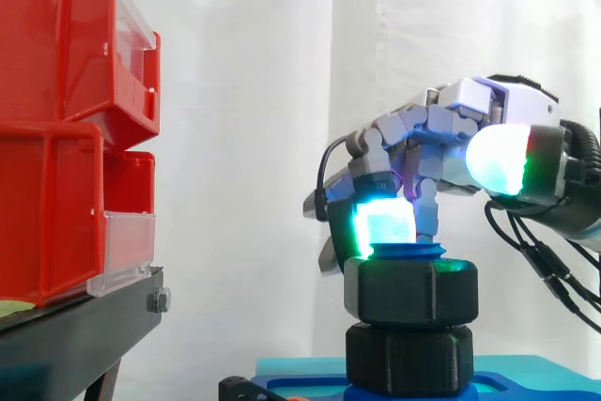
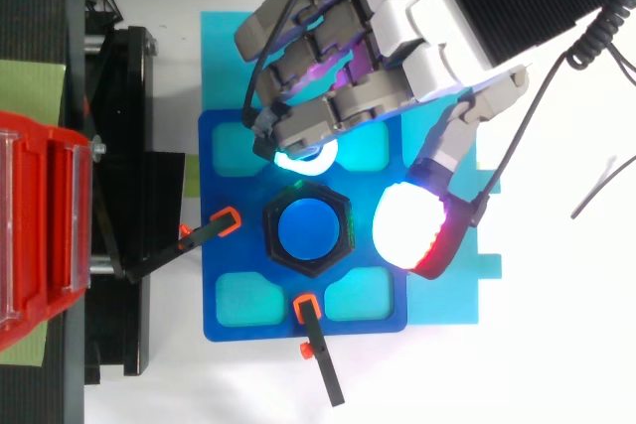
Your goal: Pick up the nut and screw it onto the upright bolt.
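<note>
The hex nut (image 1: 410,290) already sits threaded on the upright bolt (image 2: 307,228), directly below the hand (image 1: 441,138) and above a second nut (image 1: 408,359). The hand's fingers curl down without gripping anything. One cyan pad (image 1: 385,224) touches the nut's top rim, and the thumb (image 2: 412,227) is raised clear beside it. The bolt's axis runs vertically under the fingertips, so turning must go about that line.

Probably a lab: white curtain (image 1: 244,138), red bins (image 1: 56,129) (black stand (image 1: 84,326)).
</note>
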Action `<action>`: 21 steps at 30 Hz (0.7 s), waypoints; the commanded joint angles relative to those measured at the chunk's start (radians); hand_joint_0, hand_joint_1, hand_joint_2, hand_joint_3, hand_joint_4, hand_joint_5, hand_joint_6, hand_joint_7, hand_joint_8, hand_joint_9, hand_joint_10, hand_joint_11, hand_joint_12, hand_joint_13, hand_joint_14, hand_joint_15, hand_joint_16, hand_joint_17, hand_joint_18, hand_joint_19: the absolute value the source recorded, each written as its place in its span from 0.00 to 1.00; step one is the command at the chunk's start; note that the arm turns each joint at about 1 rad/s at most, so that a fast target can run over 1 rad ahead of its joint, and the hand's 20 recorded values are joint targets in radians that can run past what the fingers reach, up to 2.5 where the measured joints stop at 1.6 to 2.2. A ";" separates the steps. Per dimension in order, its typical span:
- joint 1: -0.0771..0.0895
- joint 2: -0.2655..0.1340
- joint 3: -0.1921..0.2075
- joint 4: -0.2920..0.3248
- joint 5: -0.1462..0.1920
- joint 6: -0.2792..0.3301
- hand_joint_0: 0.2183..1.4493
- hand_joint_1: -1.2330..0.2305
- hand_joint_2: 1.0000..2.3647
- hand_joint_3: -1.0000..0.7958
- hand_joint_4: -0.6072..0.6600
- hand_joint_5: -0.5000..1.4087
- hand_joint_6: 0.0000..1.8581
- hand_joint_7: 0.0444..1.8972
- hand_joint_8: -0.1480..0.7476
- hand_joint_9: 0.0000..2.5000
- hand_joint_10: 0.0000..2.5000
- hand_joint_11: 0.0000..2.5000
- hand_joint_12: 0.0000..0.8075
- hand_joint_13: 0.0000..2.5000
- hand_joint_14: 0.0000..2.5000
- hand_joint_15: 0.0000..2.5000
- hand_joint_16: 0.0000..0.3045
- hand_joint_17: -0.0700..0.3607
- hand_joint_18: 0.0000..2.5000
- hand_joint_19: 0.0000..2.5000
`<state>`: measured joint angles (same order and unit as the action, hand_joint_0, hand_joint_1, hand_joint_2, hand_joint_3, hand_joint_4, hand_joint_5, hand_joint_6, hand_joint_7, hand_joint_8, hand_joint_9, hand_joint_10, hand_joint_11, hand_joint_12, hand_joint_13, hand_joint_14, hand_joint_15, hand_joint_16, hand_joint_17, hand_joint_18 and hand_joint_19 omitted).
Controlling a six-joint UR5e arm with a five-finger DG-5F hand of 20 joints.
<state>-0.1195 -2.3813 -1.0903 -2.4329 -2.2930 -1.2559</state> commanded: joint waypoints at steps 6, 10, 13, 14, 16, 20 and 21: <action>-0.008 0.001 0.050 -0.034 -0.020 0.006 0.23 0.72 0.00 0.28 0.63 0.28 0.27 0.72 0.44 0.60 0.00 0.06 0.20 0.40 0.00 0.00 0.05 0.24 0.26 0.05; -0.009 0.001 0.069 -0.037 -0.034 0.007 0.23 0.72 0.00 0.28 0.66 0.26 0.27 0.63 0.43 0.53 0.00 0.04 0.23 0.35 0.00 0.00 0.06 0.26 0.22 0.04; -0.006 0.001 0.075 -0.037 -0.037 0.007 0.22 0.73 0.00 0.28 0.68 0.24 0.27 0.53 0.42 0.49 0.00 0.03 0.25 0.32 0.00 0.00 0.07 0.27 0.20 0.03; -0.006 0.001 0.075 -0.038 -0.037 0.007 0.22 0.73 0.00 0.28 0.68 0.24 0.27 0.52 0.42 0.49 0.00 0.03 0.25 0.32 0.00 0.00 0.07 0.27 0.20 0.04; -0.005 0.001 0.075 -0.037 -0.036 0.007 0.22 0.73 0.00 0.28 0.67 0.23 0.27 0.46 0.42 0.47 0.00 0.01 0.25 0.31 0.00 0.00 0.08 0.28 0.19 0.04; 0.003 -0.001 0.059 -0.020 -0.020 0.016 0.22 0.75 0.00 0.28 0.64 0.21 0.27 0.37 0.41 0.46 0.00 0.00 0.25 0.30 0.00 0.00 0.09 0.30 0.18 0.05; 0.007 -0.001 0.059 -0.020 -0.016 0.018 0.22 0.75 0.00 0.28 0.64 0.20 0.27 0.36 0.40 0.44 0.00 0.00 0.25 0.29 0.00 0.00 0.09 0.31 0.18 0.04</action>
<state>-0.1208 -2.3816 -1.0262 -2.4607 -2.3197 -1.2437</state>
